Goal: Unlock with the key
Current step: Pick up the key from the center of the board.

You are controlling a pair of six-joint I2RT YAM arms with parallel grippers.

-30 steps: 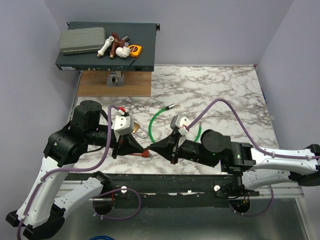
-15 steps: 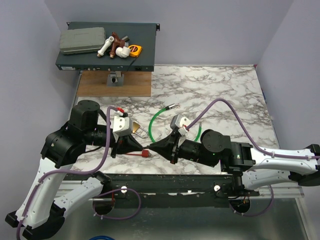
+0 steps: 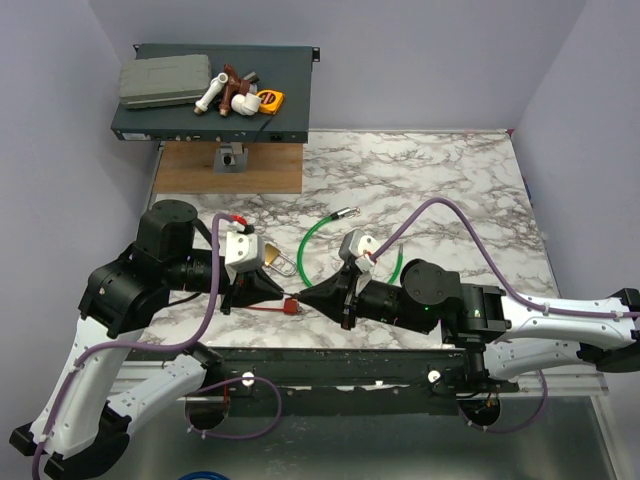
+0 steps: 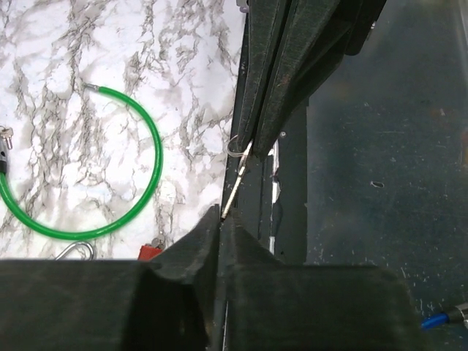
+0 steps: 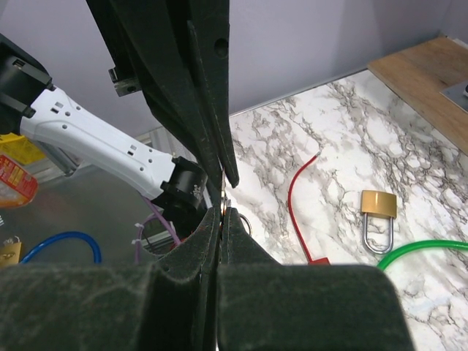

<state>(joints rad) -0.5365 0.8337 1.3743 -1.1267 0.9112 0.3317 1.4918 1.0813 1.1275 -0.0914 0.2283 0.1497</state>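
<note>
Both arms meet tip to tip over the near edge of the marble table (image 3: 440, 170).

Right gripper (image 4: 252, 142): fingers pressed together, with the ring end of the key (image 4: 238, 183) pinched at their tips.

Key: a thin silvery strip held in the air, slanting from the right gripper across to the left gripper (image 4: 219, 218). Its free end sits at the narrow slit between the left fingers. I cannot tell whether those fingers grip it.

Padlock (image 5: 379, 204): lies flat on the marble, just beyond the left gripper, untouched.

Nearby: a green cable loop (image 4: 159, 157) lies beyond the grippers and a red tag (image 3: 292, 306) below them.
</note>
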